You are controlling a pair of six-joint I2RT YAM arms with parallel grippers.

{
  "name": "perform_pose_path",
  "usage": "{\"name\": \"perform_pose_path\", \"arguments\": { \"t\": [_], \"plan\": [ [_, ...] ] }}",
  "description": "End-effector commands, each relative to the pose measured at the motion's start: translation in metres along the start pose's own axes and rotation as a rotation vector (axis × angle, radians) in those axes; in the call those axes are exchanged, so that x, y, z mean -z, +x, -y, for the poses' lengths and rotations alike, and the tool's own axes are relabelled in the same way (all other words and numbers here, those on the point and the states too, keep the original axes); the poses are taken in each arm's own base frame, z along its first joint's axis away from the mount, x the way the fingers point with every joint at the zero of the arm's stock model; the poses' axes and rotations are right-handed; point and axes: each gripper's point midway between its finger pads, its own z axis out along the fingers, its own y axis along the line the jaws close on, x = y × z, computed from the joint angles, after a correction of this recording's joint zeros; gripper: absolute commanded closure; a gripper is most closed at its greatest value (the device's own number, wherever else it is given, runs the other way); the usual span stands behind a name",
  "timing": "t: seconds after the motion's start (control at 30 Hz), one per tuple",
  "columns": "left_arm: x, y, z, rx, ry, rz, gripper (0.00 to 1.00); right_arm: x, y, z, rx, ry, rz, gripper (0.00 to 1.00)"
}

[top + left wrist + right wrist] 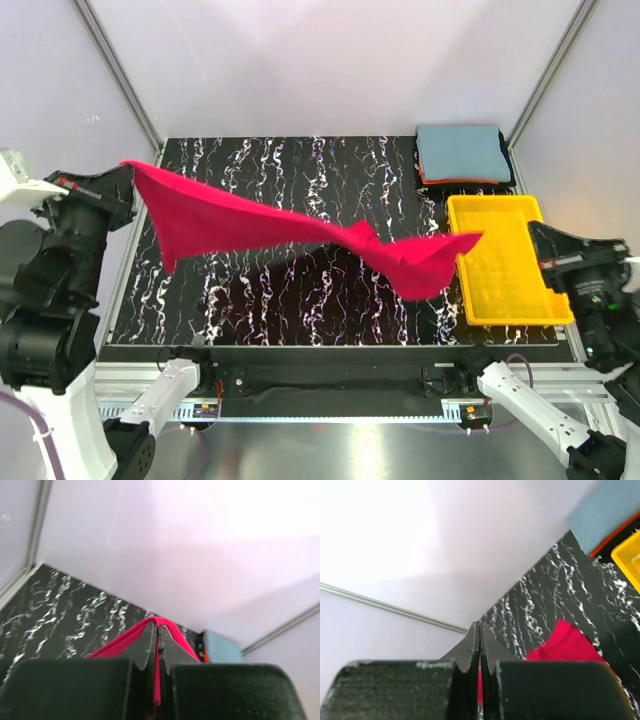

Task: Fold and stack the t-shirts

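A bright red t-shirt (260,225) hangs stretched in the air above the black marbled table, from the far left down to the right. My left gripper (125,170) is shut on its upper left corner. In the left wrist view the red cloth (120,642) wraps over the shut left gripper (158,630). My right gripper (533,238) stands over the yellow tray, near the shirt's right tip. The right wrist view shows the right gripper (480,630) shut with a red strip between the jaws, and more of the red t-shirt (565,642) beside it. Folded t-shirts (460,152) are stacked at the back right, grey-blue on top, orange and dark beneath.
A yellow plastic tray (505,318) lies at the right edge of the table (300,300), just in front of the stack. White walls with metal posts close in the back and sides. The tray (627,560) and the grey-blue shirt (605,510) also show in the right wrist view.
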Motion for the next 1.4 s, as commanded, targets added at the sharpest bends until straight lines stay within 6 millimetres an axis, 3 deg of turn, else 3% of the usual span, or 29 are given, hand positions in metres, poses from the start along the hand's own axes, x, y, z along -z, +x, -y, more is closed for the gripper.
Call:
{"name": "perform_pose_path", "arguments": {
  "t": [0.0,0.03,0.07,0.13,0.17,0.23,0.27,0.33,0.37,0.4,0.43,0.47,0.5,0.57,0.6,0.7,0.93,1.03,1.07,1.17,1.37],
  "plan": [
    [-0.019,0.021,0.012,0.025,0.052,-0.092,1.0,-0.02,0.005,-0.003,0.037,0.043,0.013,1.0],
    [-0.03,0.035,0.006,0.01,0.033,-0.13,1.0,-0.029,0.007,-0.015,0.041,0.018,0.015,1.0],
    [-0.046,0.05,0.0,-0.002,0.009,-0.177,1.0,-0.05,0.024,-0.021,0.115,0.037,-0.025,1.0],
    [-0.063,0.07,-0.009,-0.028,-0.021,-0.236,1.0,-0.072,0.029,-0.042,0.156,0.022,-0.029,1.0],
    [-0.079,0.08,-0.013,-0.038,-0.041,-0.264,1.0,-0.099,0.046,-0.041,0.234,0.076,-0.049,1.0],
    [-0.092,0.084,-0.015,-0.072,-0.047,-0.284,1.0,-0.12,0.048,-0.056,0.278,0.09,-0.037,1.0],
    [-0.104,0.092,-0.02,-0.087,-0.069,-0.307,1.0,-0.144,0.07,-0.052,0.339,0.123,-0.084,1.0],
    [-0.113,0.098,-0.034,-0.116,-0.126,-0.31,1.0,-0.159,0.098,-0.054,0.363,0.112,-0.167,1.0],
    [-0.117,0.104,-0.042,-0.123,-0.155,-0.323,1.0,-0.165,0.126,-0.05,0.357,0.102,-0.264,0.98],
    [-0.118,0.108,-0.051,-0.128,-0.191,-0.324,1.0,-0.166,0.143,-0.043,0.347,0.107,-0.319,0.94],
    [-0.119,0.127,-0.065,-0.13,-0.229,-0.363,1.0,-0.169,0.173,-0.017,0.352,0.145,-0.394,0.9],
    [-0.119,0.133,-0.071,-0.127,-0.241,-0.368,1.0,-0.163,0.2,-0.01,0.306,0.127,-0.495,0.83],
    [-0.118,0.154,-0.086,-0.125,-0.273,-0.413,1.0,-0.159,0.235,0.029,0.315,0.189,-0.592,0.8],
    [-0.12,0.165,-0.095,-0.123,-0.274,-0.412,1.0,-0.146,0.274,0.055,0.236,0.237,-0.711,0.74],
    [-0.119,0.179,-0.11,-0.13,-0.306,-0.439,1.0,-0.132,0.298,0.089,0.241,0.304,-0.78,0.71],
    [-0.117,0.199,-0.13,-0.121,-0.339,-0.48,1.0,-0.104,0.338,0.111,0.192,0.345,-0.888,0.64],
    [-0.117,0.242,-0.146,-0.07,-0.302,-0.526,1.0,-0.035,0.411,0.095,0.239,0.28,-1.061,0.58],
    [-0.119,0.252,-0.166,-0.034,-0.334,-0.537,1.0,-0.02,0.445,0.1,0.218,0.334,-1.119,0.6],
    [-0.12,0.256,-0.168,-0.018,-0.33,-0.549,1.0,-0.011,0.462,0.109,0.175,0.421,-1.142,0.6],
    [-0.125,0.259,-0.18,0.038,-0.352,-0.547,1.0,0.008,0.487,0.122,-0.021,0.656,-1.197,0.57],
    [-0.135,0.263,-0.184,0.073,-0.336,-0.57,1.0,0.029,0.524,0.121,-0.253,0.857,-1.218,0.55]
  ]
}}
